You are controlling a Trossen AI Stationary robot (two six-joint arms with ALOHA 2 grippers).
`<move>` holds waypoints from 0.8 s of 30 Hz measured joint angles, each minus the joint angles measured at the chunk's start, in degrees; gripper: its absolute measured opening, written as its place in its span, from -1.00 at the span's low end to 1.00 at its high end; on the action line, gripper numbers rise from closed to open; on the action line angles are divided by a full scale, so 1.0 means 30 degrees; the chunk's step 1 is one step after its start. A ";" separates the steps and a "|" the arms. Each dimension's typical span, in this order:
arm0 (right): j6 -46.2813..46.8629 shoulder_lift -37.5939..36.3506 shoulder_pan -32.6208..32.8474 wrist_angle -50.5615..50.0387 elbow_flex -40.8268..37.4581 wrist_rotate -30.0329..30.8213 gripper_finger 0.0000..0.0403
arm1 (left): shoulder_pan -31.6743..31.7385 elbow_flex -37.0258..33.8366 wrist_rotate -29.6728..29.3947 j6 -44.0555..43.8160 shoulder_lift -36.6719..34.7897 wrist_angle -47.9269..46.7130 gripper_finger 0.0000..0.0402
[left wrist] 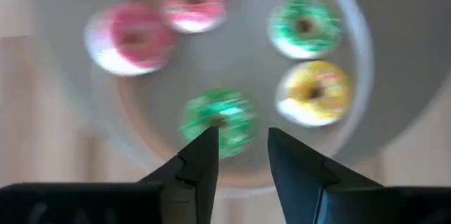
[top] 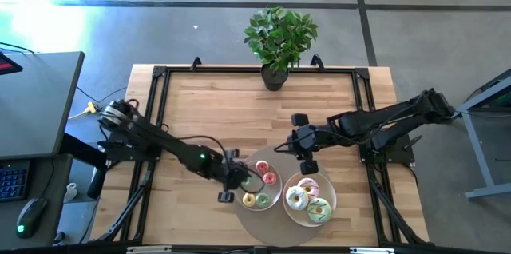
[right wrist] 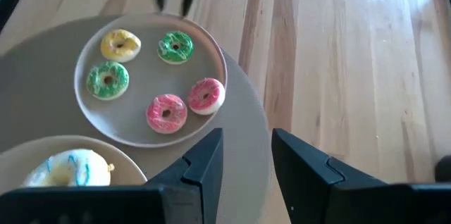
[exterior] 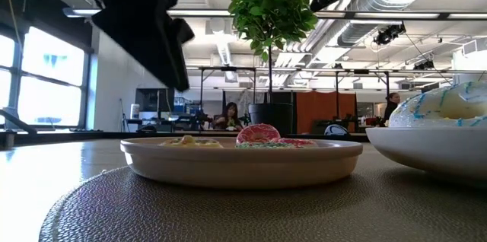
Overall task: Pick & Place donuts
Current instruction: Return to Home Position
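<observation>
Your left gripper [left wrist: 241, 134] hangs released, empty, over the grey plate [right wrist: 141, 86] holding five small donuts [right wrist: 166, 113]; your right gripper [right wrist: 246, 136], released too, hovers nearby.

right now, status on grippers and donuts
Left gripper partly open, empty, over left plate. Right gripper partly open, empty, by right plate. Five small donuts in left plate, three large donuts in right plate. Potted plant far back.
</observation>
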 joint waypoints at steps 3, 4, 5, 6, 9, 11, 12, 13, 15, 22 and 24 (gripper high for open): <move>-0.0032 -0.0299 0.0000 -0.0125 -0.0007 0.0415 -0.41 | 0.0154 0.0000 -0.1887 -0.0532 -0.1422 -0.1656 -0.45; 0.0289 -0.0474 0.0000 -0.0080 -0.0007 0.0648 -0.41 | 0.0285 0.0000 -0.2023 -0.0652 -0.1964 -0.2214 -0.48; 0.0614 -0.0715 0.0000 -0.0091 -0.0007 0.0847 -0.41 | 0.0407 0.0000 -0.2118 -0.0809 -0.2566 -0.2960 -0.51; 0.0817 -0.1040 0.0000 -0.0230 -0.0007 0.0869 -0.41 | 0.0560 -0.0006 -0.2169 -0.1021 -0.3223 -0.3739 -0.53; 0.0876 -0.2397 -0.0007 -0.1078 -0.0007 0.0802 -0.41 | 0.1074 0.0002 -0.2597 -0.1443 -0.5619 -0.5997 -0.62; 0.0844 -0.3568 -0.0007 -0.1776 -0.0007 0.0765 -0.41 | 0.1352 0.0007 -0.3598 -0.1411 -0.7062 -0.7442 -0.68; 0.0844 -0.4195 -0.0007 -0.2246 -0.0007 0.0751 -0.41 | 0.1424 -0.0011 -0.4266 -0.1396 -0.7777 -0.8134 -0.70; 0.0852 -0.4799 -0.0005 -0.2662 -0.0013 0.0825 -0.41 | 0.1428 -0.0015 -0.5070 -0.1382 -0.8478 -0.8653 -0.73; 0.1096 -0.6071 0.0000 -0.2448 -0.0507 0.1426 -0.41 | 0.1407 -0.0013 -0.6710 -0.1383 -0.9826 -0.9546 -0.77; 0.1006 -1.1802 -0.0003 0.1705 -0.6606 -0.0697 -0.41 | 0.1370 -0.2771 -0.7553 -0.1231 -1.4768 -0.8702 -0.83; 0.0817 -1.3453 0.0000 0.3588 -0.8442 -0.1084 -0.41 | 0.1377 -0.4238 -0.7663 -0.1076 -1.6544 -0.8019 -0.83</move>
